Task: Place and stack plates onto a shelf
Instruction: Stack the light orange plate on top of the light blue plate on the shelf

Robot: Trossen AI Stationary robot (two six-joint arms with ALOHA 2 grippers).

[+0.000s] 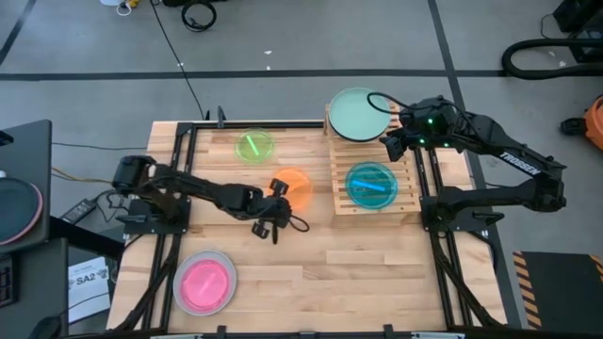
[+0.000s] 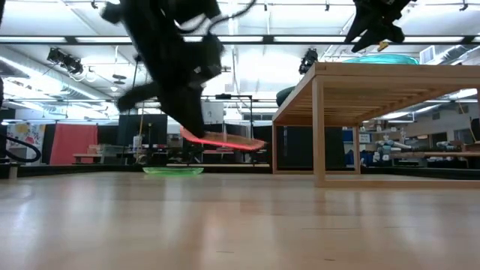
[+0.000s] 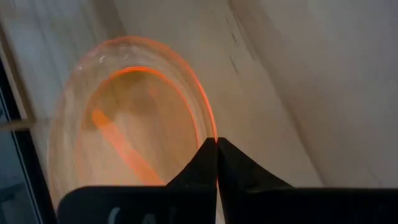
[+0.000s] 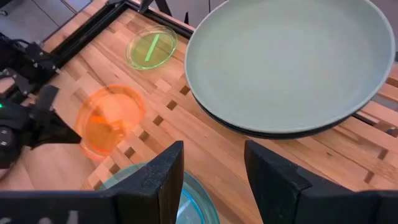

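Observation:
My left gripper (image 1: 276, 201) is shut on a small translucent orange plate (image 1: 296, 185), which the low view shows in the air (image 2: 222, 140), left of the slatted wooden shelf (image 1: 407, 200). On the shelf lie a cyan plate (image 1: 370, 185) and, at the far end, a mint green plate (image 4: 286, 62) resting on a dark plate (image 4: 261, 132). My right gripper (image 4: 214, 168) hovers open above the shelf between those plates and touches nothing. A green plate (image 1: 254, 147) lies flat on the table. A pink plate (image 1: 203, 282) sits inside a pale grey plate (image 1: 224, 261). My left gripper (image 3: 216, 142) pinches the orange plate's rim (image 3: 208, 121) between its two fingers, on the side away from the shelf. It comes at the plate from the table's left, slanting down. The plate is lifted clear of the table and tilts slightly (image 2: 222, 140).
Black frame rails (image 1: 179, 160) run along the table's left and right sides, the right one close beside the shelf. The shelf's legs (image 2: 319, 131) raise its top well above the table. Bare tabletop (image 1: 358, 264) lies near the front edge.

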